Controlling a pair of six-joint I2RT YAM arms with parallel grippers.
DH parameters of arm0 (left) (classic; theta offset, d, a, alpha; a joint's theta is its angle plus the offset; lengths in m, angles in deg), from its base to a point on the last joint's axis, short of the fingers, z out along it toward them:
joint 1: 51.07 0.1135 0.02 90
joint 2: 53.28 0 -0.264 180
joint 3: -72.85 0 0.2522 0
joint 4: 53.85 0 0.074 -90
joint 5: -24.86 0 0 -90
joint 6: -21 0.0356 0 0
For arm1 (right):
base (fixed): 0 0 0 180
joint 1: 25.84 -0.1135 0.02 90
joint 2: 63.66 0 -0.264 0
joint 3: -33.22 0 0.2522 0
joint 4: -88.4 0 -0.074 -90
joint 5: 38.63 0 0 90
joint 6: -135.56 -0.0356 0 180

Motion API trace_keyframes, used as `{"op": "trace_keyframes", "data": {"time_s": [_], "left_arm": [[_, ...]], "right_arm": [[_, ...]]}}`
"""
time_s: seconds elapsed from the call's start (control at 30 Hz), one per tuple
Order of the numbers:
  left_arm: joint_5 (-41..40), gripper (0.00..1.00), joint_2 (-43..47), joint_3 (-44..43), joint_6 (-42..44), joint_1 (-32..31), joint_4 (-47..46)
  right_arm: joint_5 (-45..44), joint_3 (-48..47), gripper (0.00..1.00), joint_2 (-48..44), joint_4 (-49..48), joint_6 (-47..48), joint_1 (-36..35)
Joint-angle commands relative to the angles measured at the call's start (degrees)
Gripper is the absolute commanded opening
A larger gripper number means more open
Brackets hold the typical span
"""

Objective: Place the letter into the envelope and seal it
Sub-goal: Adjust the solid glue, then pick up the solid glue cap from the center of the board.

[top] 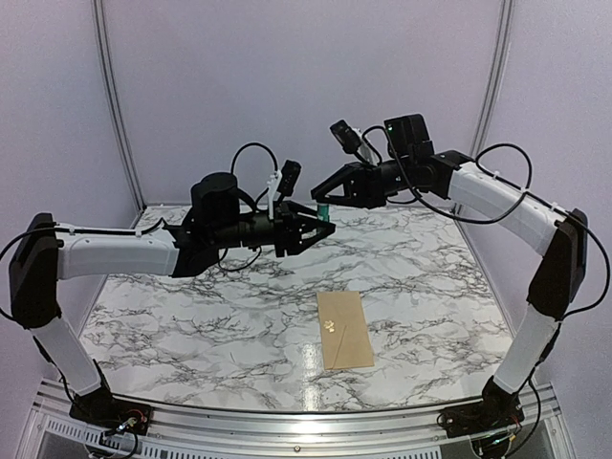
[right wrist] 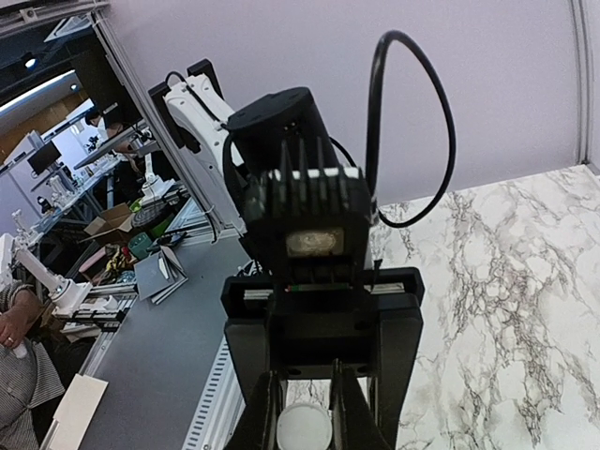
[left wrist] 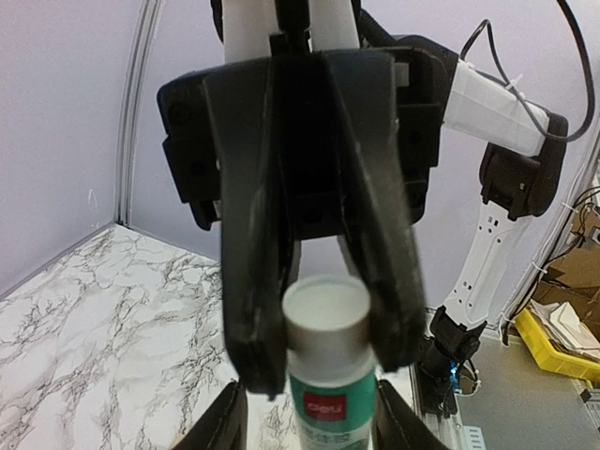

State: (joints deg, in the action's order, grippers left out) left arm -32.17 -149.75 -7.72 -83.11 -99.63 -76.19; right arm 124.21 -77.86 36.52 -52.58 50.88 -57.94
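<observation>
left end effector, raised over the far counter at 12 o'clock: fingers spread either side of a green glue stick, gap showing on one side, so not gripping. right end effector: clamped on the stick's white cap and carrying the stick alone.

envelope: flat on the counter at 5 o'clock, well apart from both arms, no flap sticking out. letter: not in view anywhere; judged already inside. whether the flap is glued cannot be told.

left to do, by my reading: deal with the cap, glue if needed, press the flap down.
</observation>
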Motion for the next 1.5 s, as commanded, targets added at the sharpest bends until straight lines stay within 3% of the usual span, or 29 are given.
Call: {"op": "trace_keyframes", "data": {"time_s": [0.0, 0.4, 0.53, 0.73, 0.93, 1.1, 1.23, 1.47], "left_arm": [[0.75, 0.46, -1.69, -1.66, 0.56, -0.33, -2.04], [1.05, 0.29, -1.39, -1.31, -0.49, -0.35, -3.52], [1.11, 0.18, -1.49, -1.14, -0.80, -0.34, -3.71], [0.67, 0.14, -1.96, -0.90, -1.43, -0.33, -3.72], [-0.38, 0.14, -0.97, 1.44, -2.43, 0.07, -3.33], [-1.32, 0.14, 0.38, 3.29, -1.87, 0.33, -0.76], [-1.35, 0.14, 1.34, 5.13, -1.55, 0.38, 0.55], [-1.70, 0.13, 2.56, 7.89, -0.74, 0.33, 1.98]], "right_arm": [[2.16, -0.07, 0.09, -1.72, -3.33, -2.71, 0.57], [1.72, 2.19, 0.09, -2.34, -4.38, -2.54, 1.46], [1.41, 2.42, 0.11, -2.74, -4.56, -2.51, 2.13], [-1.34, 0.36, 0.34, -3.73, -0.20, 1.99, 4.67], [-20.57, -2.71, 0.44, -6.25, 14.49, 16.45, 13.15], [-40.18, 3.43, 0.46, -8.69, 22.79, 28.10, 15.75], [-53.54, 11.93, 0.45, -10.35, 24.03, 30.87, 15.84], [-66.86, 21.41, 0.46, -8.94, 24.67, 31.78, 15.84]]}}
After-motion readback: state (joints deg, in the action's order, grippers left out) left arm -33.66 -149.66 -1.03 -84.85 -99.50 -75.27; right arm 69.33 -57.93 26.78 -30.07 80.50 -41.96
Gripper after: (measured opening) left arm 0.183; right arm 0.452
